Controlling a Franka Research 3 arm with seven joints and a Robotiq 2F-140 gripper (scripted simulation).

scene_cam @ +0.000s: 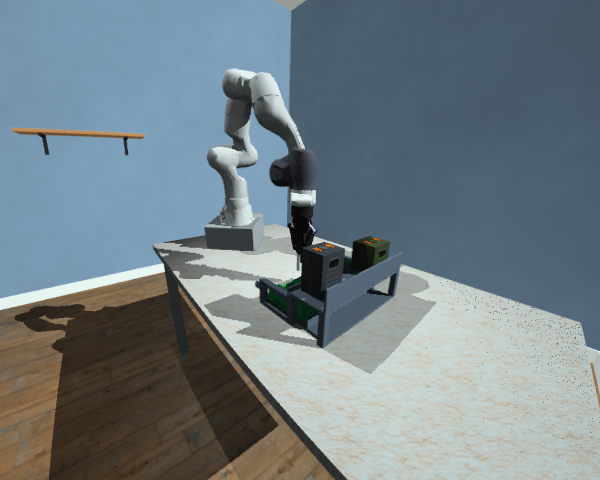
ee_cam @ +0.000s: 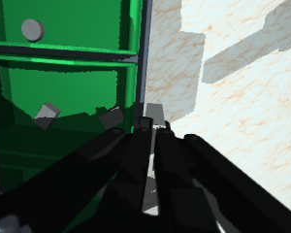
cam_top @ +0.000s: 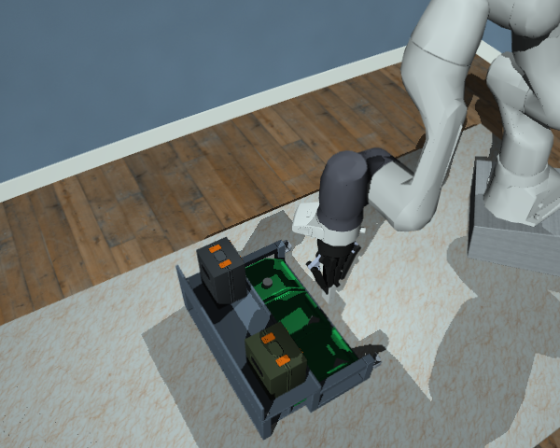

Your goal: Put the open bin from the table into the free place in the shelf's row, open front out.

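My gripper [cam_top: 332, 289] [ee_cam: 153, 116] is shut on a small grey part, pointing down just outside the front lip of the grey shelf [cam_top: 222, 352] [scene_cam: 357, 294] [ee_cam: 145, 49], beside the middle of the row. A green bin [cam_top: 280, 274] [ee_cam: 78, 24] with a round grey part stands at the row's far end in the top view. Beside it a green bin [cam_top: 295, 318] [ee_cam: 87, 84] with several grey parts sits behind the lip; it looks level, its front about in line with the first. Green also shows at the row's near end, in deep shadow; the limits there are unclear. The bins' rear ends are hidden.
A dark grey case [cam_top: 222, 274] [scene_cam: 322, 268] and an olive case [cam_top: 275, 358] [scene_cam: 371, 254] stand upright on the shelf's rear board. Raised rails close the shelf's ends. The arm's block base [cam_top: 521, 236] [scene_cam: 230, 237] stands across the table from the shelf's front.
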